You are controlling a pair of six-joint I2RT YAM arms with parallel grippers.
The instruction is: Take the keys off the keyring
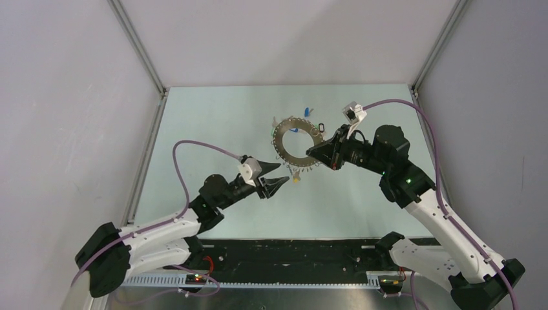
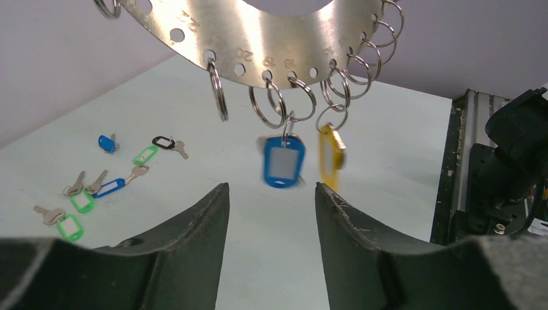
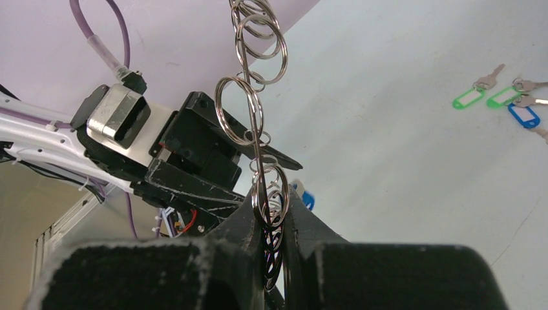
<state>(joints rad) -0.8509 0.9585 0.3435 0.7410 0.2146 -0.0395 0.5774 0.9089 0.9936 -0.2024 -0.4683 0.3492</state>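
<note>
Keyring [image 1: 284,150], a numbered metal hoop fringed with split rings, is held off the bench [image 1: 213,129], clamped edge-on in the right tool [image 1: 312,152]. The left tool [image 2: 271,194] gapes wide, empty, below two hanging tagged keys, with a blue tag [image 2: 283,161] and a yellow tag [image 2: 331,152]. Advised handling: close squarely on the blue tag alone and draw it along its split ring against a steady hoop. Not legible: blue tag blurred, its key blade unseen, hoop's upper arc cropped at the left wrist.

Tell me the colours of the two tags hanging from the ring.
A blue tag and a yellow tag; clearest in the left wrist view.
</note>
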